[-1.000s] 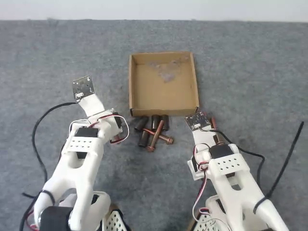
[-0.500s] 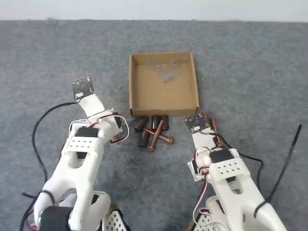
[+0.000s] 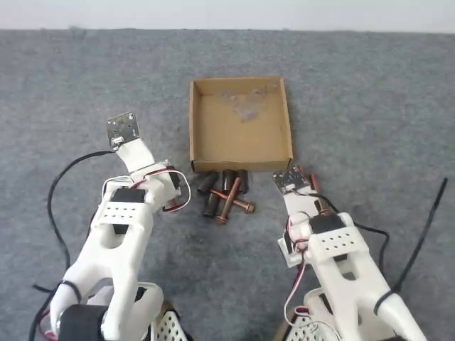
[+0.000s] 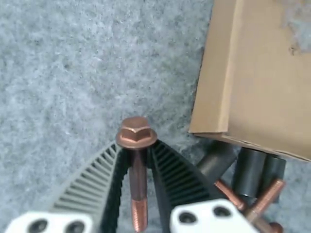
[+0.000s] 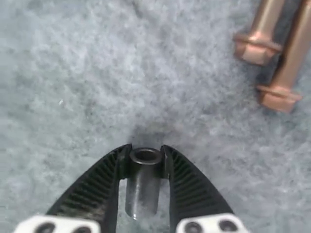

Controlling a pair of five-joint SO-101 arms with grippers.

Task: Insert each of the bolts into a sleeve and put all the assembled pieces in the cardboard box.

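Presently, we find the left gripper [image 4: 137, 151] closed on one bolt [image 4: 137, 138], ribbed fingers clamping the shank just under the hex head, with the head standing past the fingertips and the threaded end pointing back toward the wrist. The right gripper [image 5: 145, 154] is closed on one sleeve [image 5: 143, 187], gripped across its wall near the mouth, with the open bore facing outward over the carpet [image 5: 73, 73]. Two more bolts [image 5: 272, 53] lie on the carpet near it. The other loose bolts and sleeves lie in a pile [image 3: 226, 193] just beside the near wall of the box [image 3: 238, 138], which holds no assembled piece. We judge both parts to be rigid metal, dense for their size and not fragile, so firm pressure should do no harm. The smooth round surfaces are the concern: either part may roll or twist between the pads if held off-centre. A hold across the middle of the sleeve's wall, bore left clear, looks soundest. The bolt is best held near the head with the thread free; as gripped, its thread faces inward, which may hinder insertion.
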